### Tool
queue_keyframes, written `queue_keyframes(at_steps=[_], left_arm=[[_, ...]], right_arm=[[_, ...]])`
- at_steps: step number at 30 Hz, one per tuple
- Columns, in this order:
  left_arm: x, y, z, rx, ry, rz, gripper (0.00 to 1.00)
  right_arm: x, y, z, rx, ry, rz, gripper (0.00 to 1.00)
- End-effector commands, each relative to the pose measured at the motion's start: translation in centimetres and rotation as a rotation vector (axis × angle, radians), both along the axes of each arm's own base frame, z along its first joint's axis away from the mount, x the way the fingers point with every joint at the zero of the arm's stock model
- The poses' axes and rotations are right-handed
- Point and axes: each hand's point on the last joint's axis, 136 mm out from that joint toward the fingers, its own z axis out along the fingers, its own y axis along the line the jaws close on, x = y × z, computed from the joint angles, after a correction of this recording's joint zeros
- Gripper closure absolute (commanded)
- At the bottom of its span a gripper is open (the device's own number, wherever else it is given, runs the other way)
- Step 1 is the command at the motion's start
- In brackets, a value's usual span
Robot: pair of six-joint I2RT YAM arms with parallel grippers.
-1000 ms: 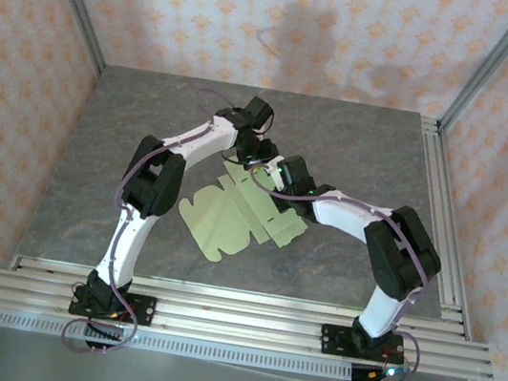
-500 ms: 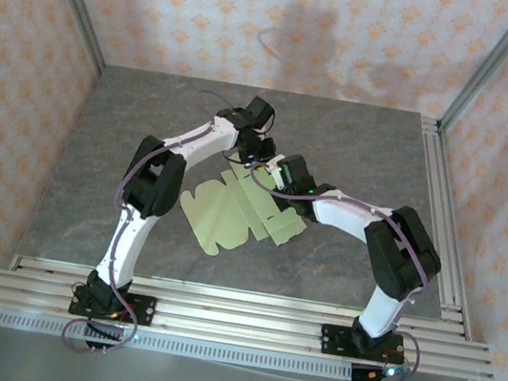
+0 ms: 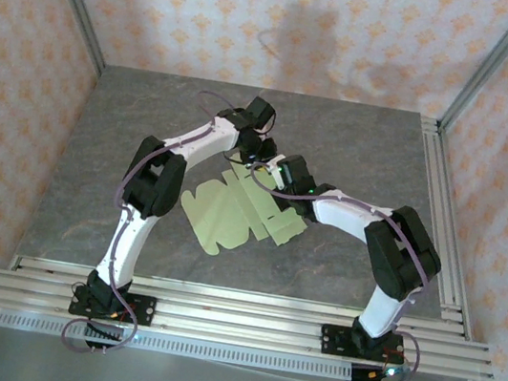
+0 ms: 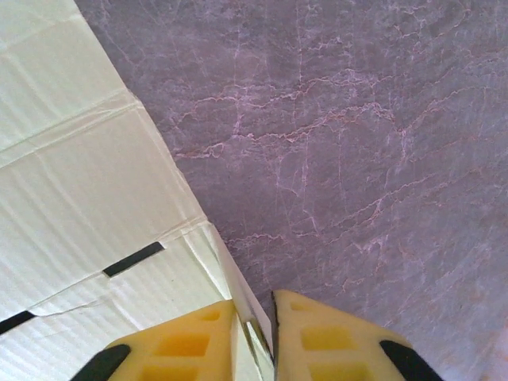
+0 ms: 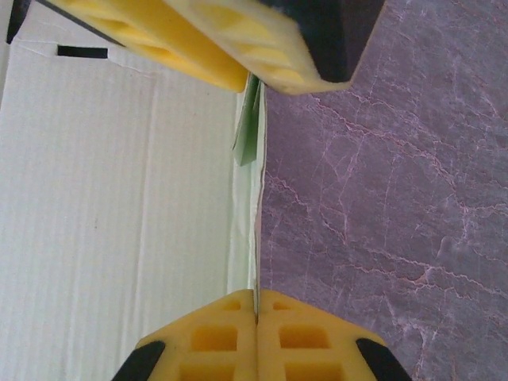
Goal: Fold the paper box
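Note:
The paper box (image 3: 231, 214) is a pale green die-cut sheet lying mostly flat mid-table, its flaps spread toward the front left. Both grippers meet at its far edge. My left gripper (image 3: 253, 155) is slightly open around the raised edge flap of the sheet (image 4: 95, 198); the thin card stands between its yellow fingers (image 4: 178, 345). My right gripper (image 3: 269, 170) is shut on the same upturned edge of the sheet (image 5: 119, 198), pads pressed together on the card. In the right wrist view, the left gripper's yellow fingers (image 5: 230, 48) straddle that edge a short way ahead.
The grey marbled tabletop (image 3: 357, 149) stretches beyond the sheet's far edge. Aluminium rails (image 3: 444, 211) run along the right side and the near edge. Patterned walls enclose the back and both sides.
The right gripper has shifted very slightly to the left along the sheet's edge. The left arm and the sheet look unchanged.

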Motion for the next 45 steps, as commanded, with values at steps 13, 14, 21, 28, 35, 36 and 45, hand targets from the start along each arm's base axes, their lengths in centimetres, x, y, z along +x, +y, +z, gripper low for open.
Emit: queue_keyframes(at_steps=[13,14,21,28,35,36,45], left_arm=[[-0.1,8.1,5.1,0.092,-0.197,0.132,0.24],[-0.4,9.2,4.9,0.105,-0.197,0.146,0.24],[-2.4,14.9,2.4,0.126,-0.171,0.229,0.20],[-3.4,14.6,-0.3,0.053,-0.123,0.241,0.30],[-2.7,13.6,-1.0,0.013,-0.129,0.208,0.38],[-2.6,13.5,-1.0,0.013,-0.131,0.199,0.38],[-3.2,13.8,-1.8,0.063,-0.102,0.153,0.38]], right_arm=[[0.5,0.1,0.7,-0.015,-0.027,-0.007,1.00],[0.5,0.2,0.8,-0.008,-0.029,-0.007,1.00],[0.4,0.2,1.7,0.084,-0.031,-0.007,1.00],[0.4,0.1,2.6,0.157,-0.016,-0.015,1.00],[-0.2,0.5,2.6,0.191,0.009,0.008,1.00],[-0.3,0.5,2.6,0.196,0.014,0.012,1.00],[-0.1,0.1,2.6,0.203,0.024,0.001,1.00]])
